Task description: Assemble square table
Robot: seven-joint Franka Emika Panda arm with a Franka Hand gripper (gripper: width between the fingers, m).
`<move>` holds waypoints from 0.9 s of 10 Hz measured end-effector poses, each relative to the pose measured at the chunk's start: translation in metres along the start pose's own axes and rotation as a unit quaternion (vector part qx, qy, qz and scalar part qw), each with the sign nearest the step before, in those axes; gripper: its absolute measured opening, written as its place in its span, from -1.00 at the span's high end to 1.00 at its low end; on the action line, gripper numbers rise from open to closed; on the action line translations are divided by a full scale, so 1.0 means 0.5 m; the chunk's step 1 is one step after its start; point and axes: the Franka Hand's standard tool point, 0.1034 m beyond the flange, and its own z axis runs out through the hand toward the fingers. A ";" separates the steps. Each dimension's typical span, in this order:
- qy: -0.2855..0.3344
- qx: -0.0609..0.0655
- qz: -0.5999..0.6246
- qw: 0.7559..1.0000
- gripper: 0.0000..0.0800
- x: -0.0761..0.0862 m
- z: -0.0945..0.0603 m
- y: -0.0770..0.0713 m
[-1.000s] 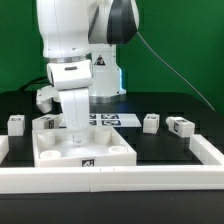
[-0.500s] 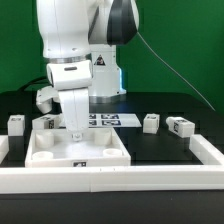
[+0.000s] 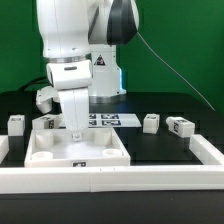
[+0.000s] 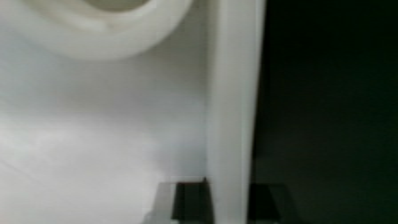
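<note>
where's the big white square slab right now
In the exterior view the slab lies left of centre, just behind the front rail, with the hand at its back edge.

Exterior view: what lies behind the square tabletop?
One white leg stands just behind its far corner on the exterior view's left, and the marker board lies beyond. The gripper, shut on the far edge of the square tabletop, and the arm hide whatever lies between them.

Wrist view, blurred and very close. I see the white square table slab [image 4: 107, 130], a round recess [image 4: 111, 12] in it, and its raised rim [image 4: 235, 100] bordering the black desk [image 4: 329, 100].
</note>
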 end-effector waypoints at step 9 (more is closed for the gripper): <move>0.019 -0.015 -0.009 1.000 0.85 0.210 0.017 0.035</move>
